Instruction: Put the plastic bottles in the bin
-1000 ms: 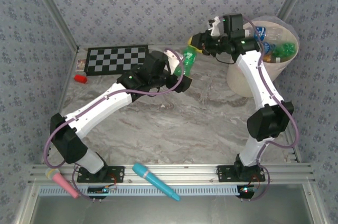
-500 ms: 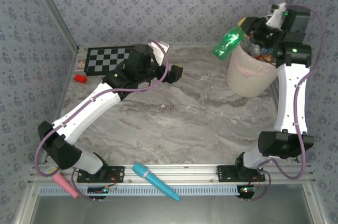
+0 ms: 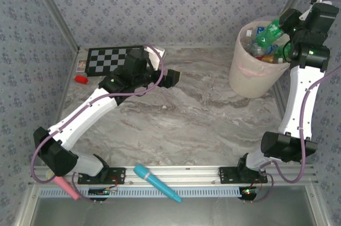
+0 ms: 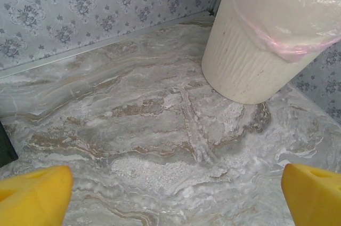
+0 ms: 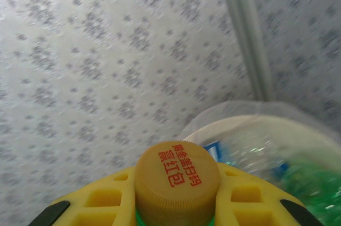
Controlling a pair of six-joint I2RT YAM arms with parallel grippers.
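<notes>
In the top view a green plastic bottle (image 3: 268, 32) hangs tilted over the mouth of the pale bin (image 3: 254, 74), with my right gripper (image 3: 281, 25) shut on it. Several more bottles (image 3: 262, 51) lie inside the bin. The right wrist view looks along the held bottle: its orange-yellow cap (image 5: 177, 177) with red print sits between the yellow fingers (image 5: 101, 202), and the bag-lined bin rim (image 5: 250, 123) lies beyond. My left gripper (image 3: 170, 78) hovers open over the marble table, far left of the bin (image 4: 256, 50). Its fingertips (image 4: 34, 194) stand wide apart with nothing between.
A checkerboard (image 3: 114, 58) and a small red block (image 3: 81, 79) lie at the back left. A teal microphone (image 3: 156, 182) and a pink one (image 3: 64, 184) rest on the front rail. Patterned walls close in the table on three sides.
My right arm swung to the right with the green bottle, from left of the bin's rim to above its mouth. My left arm drew back slightly to the left.
</notes>
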